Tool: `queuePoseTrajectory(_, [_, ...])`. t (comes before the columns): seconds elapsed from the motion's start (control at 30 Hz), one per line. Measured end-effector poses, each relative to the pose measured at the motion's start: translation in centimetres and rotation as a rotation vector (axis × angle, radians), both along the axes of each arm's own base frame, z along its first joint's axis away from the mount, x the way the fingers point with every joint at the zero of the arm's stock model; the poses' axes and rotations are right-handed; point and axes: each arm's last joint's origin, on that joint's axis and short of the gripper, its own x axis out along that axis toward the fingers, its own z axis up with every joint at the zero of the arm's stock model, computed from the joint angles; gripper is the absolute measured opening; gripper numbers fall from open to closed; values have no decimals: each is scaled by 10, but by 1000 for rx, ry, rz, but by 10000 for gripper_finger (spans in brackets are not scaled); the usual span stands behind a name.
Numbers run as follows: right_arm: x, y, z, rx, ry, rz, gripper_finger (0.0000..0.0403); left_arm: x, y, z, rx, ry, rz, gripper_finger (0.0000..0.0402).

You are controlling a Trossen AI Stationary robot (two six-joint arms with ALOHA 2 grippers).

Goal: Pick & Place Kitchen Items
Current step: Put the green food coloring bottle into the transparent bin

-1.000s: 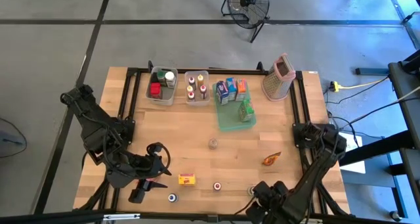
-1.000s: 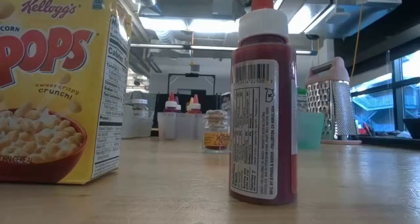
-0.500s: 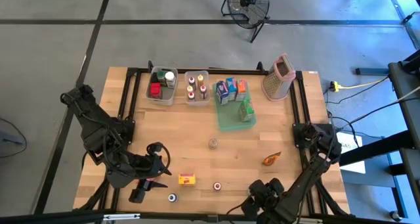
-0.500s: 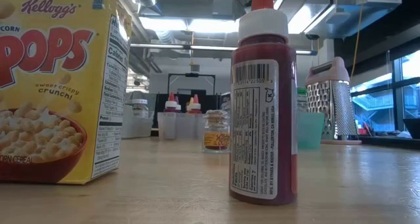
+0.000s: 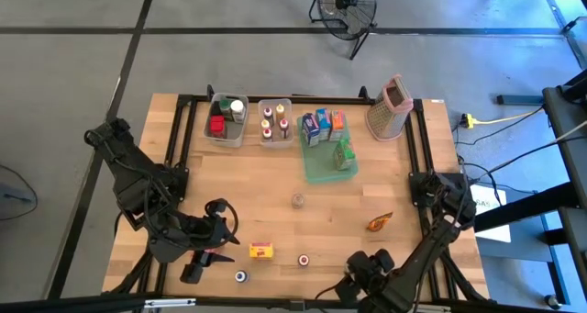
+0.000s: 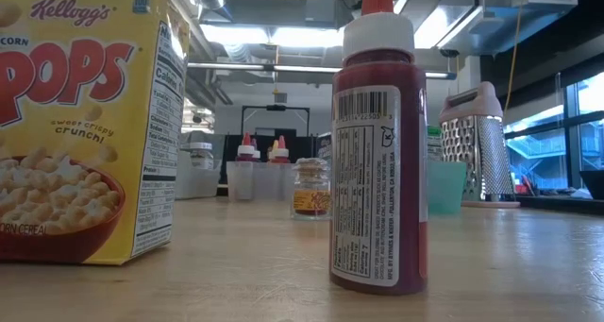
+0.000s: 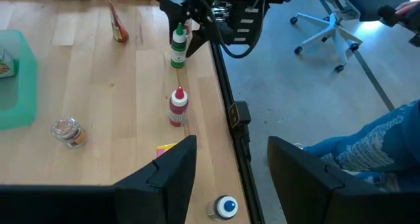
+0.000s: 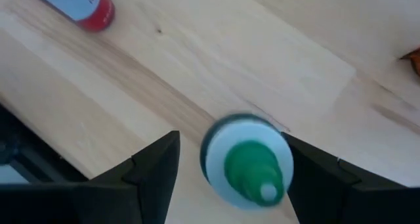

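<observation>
A small bottle with a green cap (image 8: 248, 163) stands upright at the table's near edge. My right gripper (image 8: 233, 145) hangs over it, open, one finger on each side of the cap and pointing steeply down; I see no touch. The left wrist view shows the same bottle (image 7: 177, 50) under my right gripper (image 7: 188, 23). My left gripper (image 7: 230, 155) waits open and empty above the near left of the table (image 5: 204, 262). Loose on the wood stand a red bottle (image 7: 177, 107), a yellow carton (image 5: 261, 251), a blue-capped jar (image 7: 226, 206), a glass jar (image 5: 297, 200) and an orange packet (image 5: 379, 222).
Two clear bins (image 5: 226, 118) (image 5: 275, 120) with small jars, a green tray (image 5: 323, 171) holding cartons, and a box grater (image 5: 390, 106) line the far side. The table's near edge (image 8: 59, 152) runs close beside the green-capped bottle. A person's legs in blue jeans show beyond the table.
My right gripper has sunk toward the green-capped bottle and shifted slightly toward the table's left edge, tipping more steeply down; it now covers the bottle in the high view. Its fingers stay equally far apart.
</observation>
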Motion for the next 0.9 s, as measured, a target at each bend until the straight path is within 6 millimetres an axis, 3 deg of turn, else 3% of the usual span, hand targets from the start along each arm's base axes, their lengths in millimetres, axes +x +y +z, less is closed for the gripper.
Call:
queuePoseTrajectory(0.37, [-11,10,-6,16,-8,-34,249,-1,1,-2,15,15,-1,182])
queuePoseTrajectory(0.9, [-8,11,-26,-59,-50,-53,247,-1,1,-2,16,15,-1,182])
